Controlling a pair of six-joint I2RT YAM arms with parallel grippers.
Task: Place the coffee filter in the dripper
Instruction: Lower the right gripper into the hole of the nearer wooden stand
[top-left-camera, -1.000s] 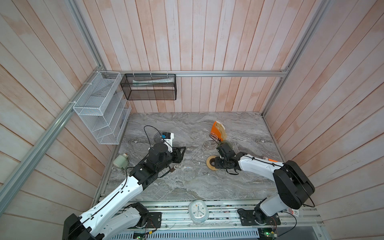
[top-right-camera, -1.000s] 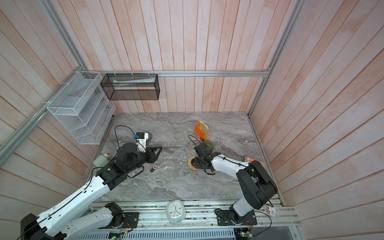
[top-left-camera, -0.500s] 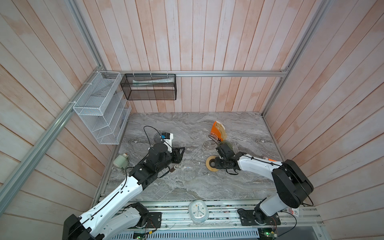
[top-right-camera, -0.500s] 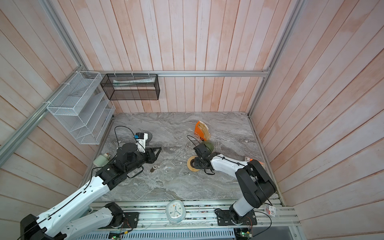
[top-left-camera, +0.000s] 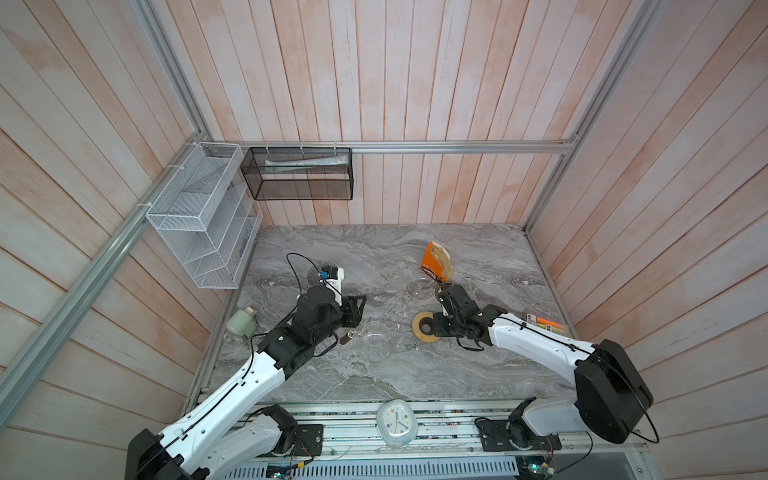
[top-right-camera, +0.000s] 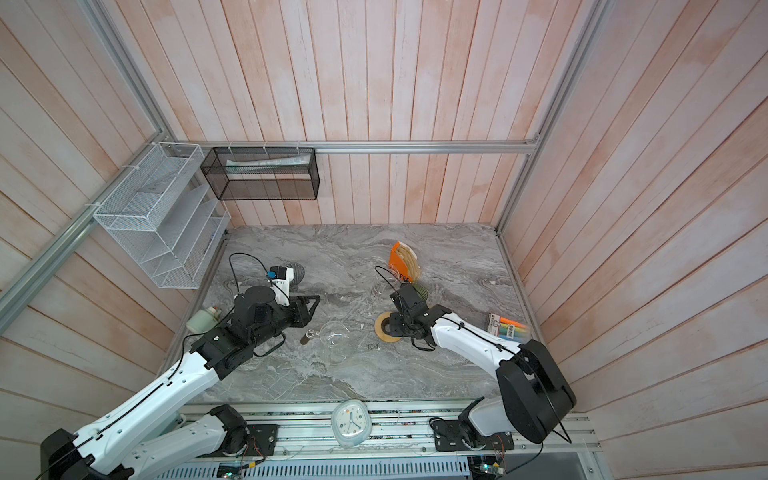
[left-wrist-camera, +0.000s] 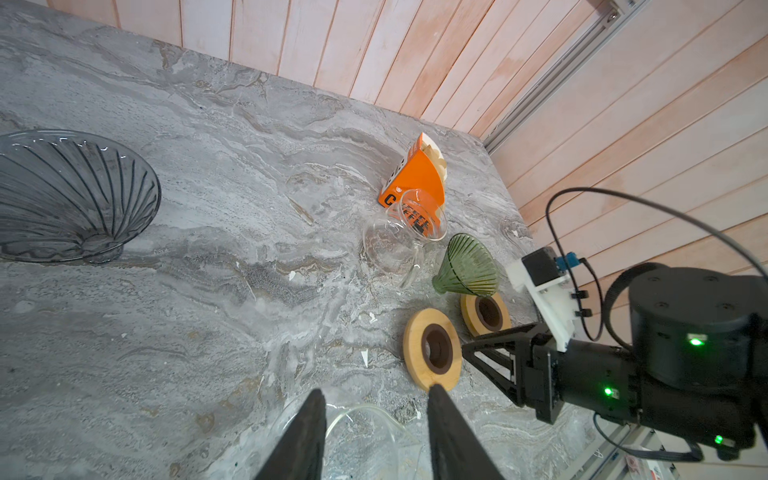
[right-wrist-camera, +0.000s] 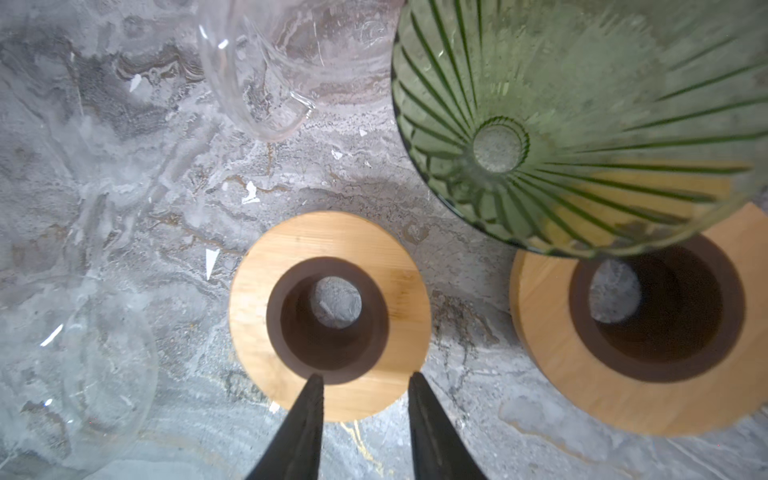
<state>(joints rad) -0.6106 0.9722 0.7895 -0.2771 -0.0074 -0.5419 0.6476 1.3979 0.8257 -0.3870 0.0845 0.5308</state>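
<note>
The coffee filters (left-wrist-camera: 436, 160) stick out of an orange box (top-left-camera: 434, 264) (top-right-camera: 401, 259) at the back right. A green glass dripper (left-wrist-camera: 467, 266) (right-wrist-camera: 582, 124) (top-right-camera: 419, 291) stands beside it, by my right wrist. A dark grey dripper (left-wrist-camera: 70, 195) (top-right-camera: 297, 272) stands behind my left arm. My right gripper (top-left-camera: 437, 328) (right-wrist-camera: 365, 375) is open, its tips over the near rim of a wooden ring (top-left-camera: 424, 336) (right-wrist-camera: 257, 299). My left gripper (top-left-camera: 358, 309) (left-wrist-camera: 376, 390) hangs open above a clear glass server (top-left-camera: 376, 332) (left-wrist-camera: 365, 436), holding nothing.
A second wooden ring (left-wrist-camera: 467, 309) (right-wrist-camera: 561, 374) lies under the green dripper's edge. A clear glass jug (left-wrist-camera: 395, 245) sits before the box. A small bottle (top-left-camera: 241, 326), a marker pack (top-left-camera: 544, 324), a clock (top-left-camera: 395, 422), a white wire rack (top-left-camera: 199, 216) and a black basket (top-left-camera: 299, 174) line the edges.
My right gripper has settled at the wooden ring with its jaws a little closer together. The left arm has hardly moved.
</note>
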